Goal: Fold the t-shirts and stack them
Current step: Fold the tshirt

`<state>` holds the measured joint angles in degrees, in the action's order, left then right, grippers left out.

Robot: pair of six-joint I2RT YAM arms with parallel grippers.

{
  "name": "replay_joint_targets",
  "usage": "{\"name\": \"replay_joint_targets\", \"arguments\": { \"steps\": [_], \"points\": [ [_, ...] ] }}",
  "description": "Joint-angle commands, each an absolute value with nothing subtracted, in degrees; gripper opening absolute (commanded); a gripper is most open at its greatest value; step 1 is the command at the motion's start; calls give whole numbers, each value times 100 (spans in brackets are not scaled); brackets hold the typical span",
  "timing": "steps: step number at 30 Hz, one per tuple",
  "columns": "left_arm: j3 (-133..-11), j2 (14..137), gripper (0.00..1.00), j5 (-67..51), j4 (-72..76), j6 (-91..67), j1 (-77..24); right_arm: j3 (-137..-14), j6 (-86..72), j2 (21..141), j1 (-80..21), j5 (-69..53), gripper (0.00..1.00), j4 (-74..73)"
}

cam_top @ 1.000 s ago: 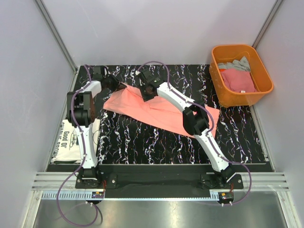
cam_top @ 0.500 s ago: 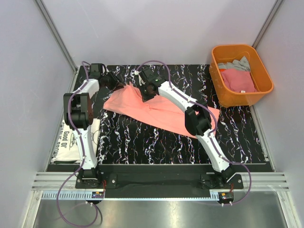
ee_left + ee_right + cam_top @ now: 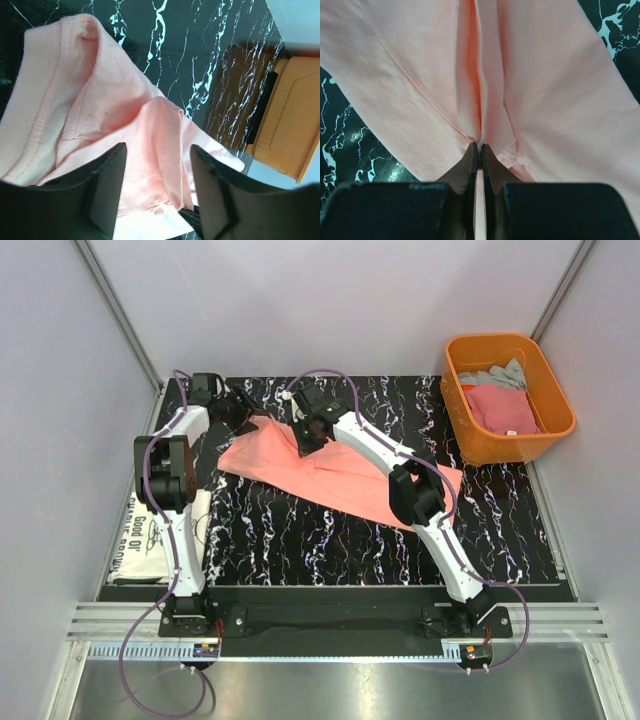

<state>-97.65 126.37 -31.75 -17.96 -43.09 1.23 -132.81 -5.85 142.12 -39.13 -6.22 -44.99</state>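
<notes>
Since the salmon-pink t-shirt [image 3: 290, 465], spread on the black marbled table [image 3: 300, 540], is light, limp cloth, I favour hems and corners. My right gripper [image 3: 479, 149] pinches a fold, and my left gripper [image 3: 157, 150] gapes, released, over its edge.

Left arm [image 3: 185, 550] and right arm [image 3: 445, 550] look the same: slim white link shells with black joint housings (the bulkiest black block sits at each elbow). Each stands on a flat black base plate [image 3: 195, 618]. Thin purple cables [image 3: 322, 371] run along the links and bow clear in loops near the wrists and out past the bases. There is a small reddish part by each base (too small to tell what it is). The left gripper [image 3: 158, 150] has two matte black fingers [image 3: 107, 192], broad and flat with rounded top corners. The right gripper [image 3: 478, 146] has black fingers [image 3: 462, 170] that taper to thin wedge tips, with square black blocks behind them.
</notes>
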Motion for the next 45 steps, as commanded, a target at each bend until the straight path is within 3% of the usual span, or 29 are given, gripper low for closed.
{"name": "replay_joint_targets", "arguments": {
  "steps": [1, 2, 6, 16, 22, 23, 24, 28, 35, 45],
  "points": [
    [-10037, 12577, 66, -3287, -1688, -4648, 79, -13263, -536, 13772, -3894, -826, 0, -4526],
    [-10028, 12560, 72, -3183, -1696, -4710, 62, -13245, -554, 13781, -3902, -835, 0, -4518],
    [-9984, 12463, 74, -2927, -1687, -5000, 26, -13193, -554, 13764, -3902, -861, 0, -4518],
    [-10230, 12858, 61, -2918, -1907, -5397, -141, -13113, -571, 13720, -3902, -870, 0, -4526],
    [-10353, 12867, 60, -2795, -2153, -5159, -158, -13166, -589, 13728, -3902, -853, 0, -4526],
    [-10362, 12876, 56, -2812, -2153, -5150, -150, -13166, -589, 13720, -3902, -861, 0, -4526],
    [-10380, 12893, 37, -2830, -2162, -5116, -149, -13149, -598, 13711, -3902, -861, 0, -4518],
    [-10424, 12815, 0, -2769, -2285, -4958, -141, -13035, -615, 13632, -3902, -888, 0, -4527],
    [-9740, 11858, 0, -2092, -2575, -4149, -123, -12850, -606, 13518, -3902, -993, 0, -4553],
    [-9009, 11549, 0, -1978, -2619, -3920, -18, -12832, -642, 13711, -3902, -1204, 1, -4649]
  ]
}}
